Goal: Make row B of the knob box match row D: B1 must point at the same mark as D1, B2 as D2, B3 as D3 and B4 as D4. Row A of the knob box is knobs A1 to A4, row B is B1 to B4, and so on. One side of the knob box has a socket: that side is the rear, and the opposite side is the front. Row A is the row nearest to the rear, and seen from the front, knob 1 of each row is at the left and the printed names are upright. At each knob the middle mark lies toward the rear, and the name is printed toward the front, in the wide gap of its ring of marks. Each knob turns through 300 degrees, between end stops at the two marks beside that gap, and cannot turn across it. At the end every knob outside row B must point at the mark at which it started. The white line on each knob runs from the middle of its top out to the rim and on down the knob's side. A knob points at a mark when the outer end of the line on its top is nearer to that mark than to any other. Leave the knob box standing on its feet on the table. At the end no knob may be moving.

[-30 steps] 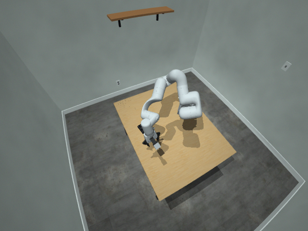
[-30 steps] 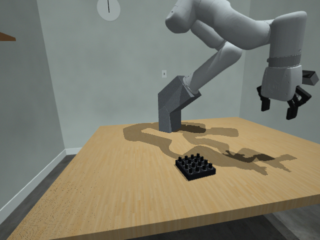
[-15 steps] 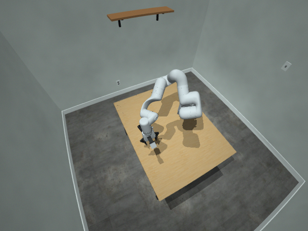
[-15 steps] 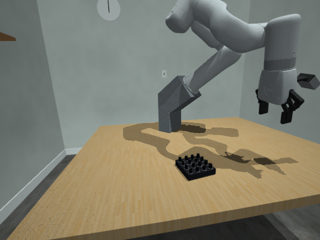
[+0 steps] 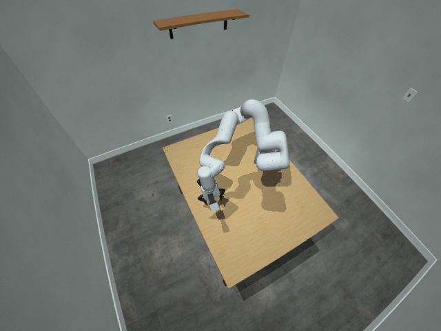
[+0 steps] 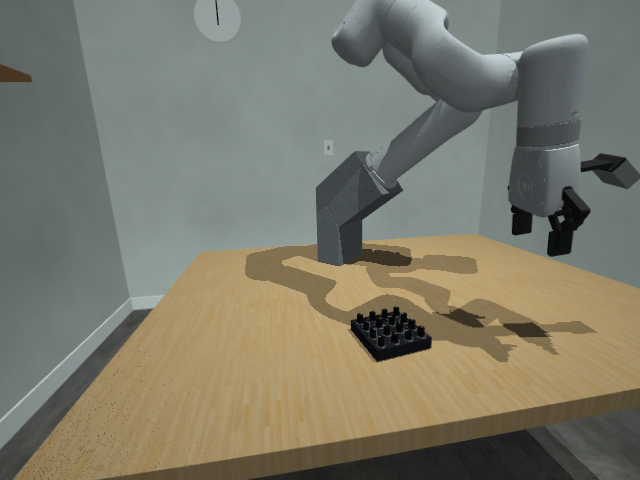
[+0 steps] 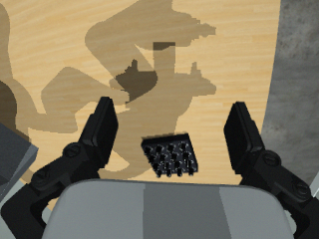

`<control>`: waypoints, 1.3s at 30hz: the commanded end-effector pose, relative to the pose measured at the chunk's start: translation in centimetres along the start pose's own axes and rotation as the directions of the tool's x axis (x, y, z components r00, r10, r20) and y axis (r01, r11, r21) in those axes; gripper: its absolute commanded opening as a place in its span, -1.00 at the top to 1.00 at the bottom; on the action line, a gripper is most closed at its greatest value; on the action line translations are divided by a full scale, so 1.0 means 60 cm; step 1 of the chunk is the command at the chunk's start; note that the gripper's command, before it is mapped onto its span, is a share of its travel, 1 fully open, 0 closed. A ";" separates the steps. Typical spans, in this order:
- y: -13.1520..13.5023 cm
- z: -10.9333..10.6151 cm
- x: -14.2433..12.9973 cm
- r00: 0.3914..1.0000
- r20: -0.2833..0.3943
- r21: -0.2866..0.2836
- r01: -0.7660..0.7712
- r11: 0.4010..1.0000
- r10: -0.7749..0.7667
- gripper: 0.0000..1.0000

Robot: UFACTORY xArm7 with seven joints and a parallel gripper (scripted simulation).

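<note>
Pincer (image 5: 213, 200) (image 6: 540, 243) (image 7: 171, 113) wide open, empty, high, likely so it can line up over box (image 6: 389, 335) (image 7: 170, 156), sitting flat inside counter's (image 5: 270, 231) (image 6: 206, 387) (image 7: 239, 50) near edge, exterior view, for knob-turning.

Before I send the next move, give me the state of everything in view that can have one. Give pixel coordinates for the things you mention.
Gripper (image 5: 212, 200) (image 6: 540, 238) (image 7: 171, 113): open, raised above the table, nothing between its fingers.
Knob box (image 6: 390, 338) (image 7: 169, 155): on the table, knobs up.
Knobs' settings: too small to read.

black knob box (image 6: 387, 352) (image 7: 166, 138); pale tan table (image 5: 263, 242) (image 6: 232, 361) (image 7: 239, 55) with fine wood grain; white arm (image 5: 262, 129) (image 6: 550, 85), black fingers (image 6: 559, 242).
</note>
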State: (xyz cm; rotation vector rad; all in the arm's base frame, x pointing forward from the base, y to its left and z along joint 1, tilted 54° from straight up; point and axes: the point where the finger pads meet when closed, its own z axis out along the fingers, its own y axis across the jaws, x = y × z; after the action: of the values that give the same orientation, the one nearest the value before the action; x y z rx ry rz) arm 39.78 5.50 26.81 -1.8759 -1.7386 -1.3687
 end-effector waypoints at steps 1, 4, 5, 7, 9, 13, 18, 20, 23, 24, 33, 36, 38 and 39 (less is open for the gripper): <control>0.007 0.002 -0.009 0.999 0.001 -0.010 -0.035 0.999 0.035 -1.00; 0.007 0.002 -0.009 0.999 0.001 -0.010 -0.035 0.999 0.035 -1.00; 0.007 0.002 -0.009 0.999 0.001 -0.010 -0.035 0.999 0.035 -1.00; 0.007 0.002 -0.009 0.999 0.001 -0.010 -0.035 0.999 0.035 -1.00; 0.018 0.009 -0.037 0.992 0.002 -0.025 -0.129 0.991 0.129 -1.00; 0.022 0.011 -0.046 0.987 0.002 -0.030 -0.162 0.986 0.162 -1.00; 0.022 0.011 -0.046 0.987 0.002 -0.030 -0.162 0.986 0.162 -1.00; 0.022 0.011 -0.046 0.987 0.002 -0.030 -0.162 0.986 0.162 -1.00; 0.022 0.011 -0.046 0.987 0.002 -0.030 -0.162 0.986 0.162 -1.00; 0.031 0.018 -0.075 0.968 0.002 -0.045 -0.251 0.967 0.251 -1.00; 0.034 0.020 -0.085 0.960 0.002 -0.049 -0.281 0.958 0.281 -1.00; 0.034 0.020 -0.085 0.960 0.002 -0.049 -0.281 0.958 0.281 -1.00; 0.034 0.020 -0.085 0.960 0.002 -0.049 -0.281 0.958 0.281 -1.00; 0.034 0.020 -0.085 0.960 0.002 -0.049 -0.281 0.958 0.281 -1.00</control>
State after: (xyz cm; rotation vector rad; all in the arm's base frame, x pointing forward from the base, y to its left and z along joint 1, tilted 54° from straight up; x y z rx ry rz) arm 42.78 2.63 23.15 -2.0592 -1.3883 -1.3011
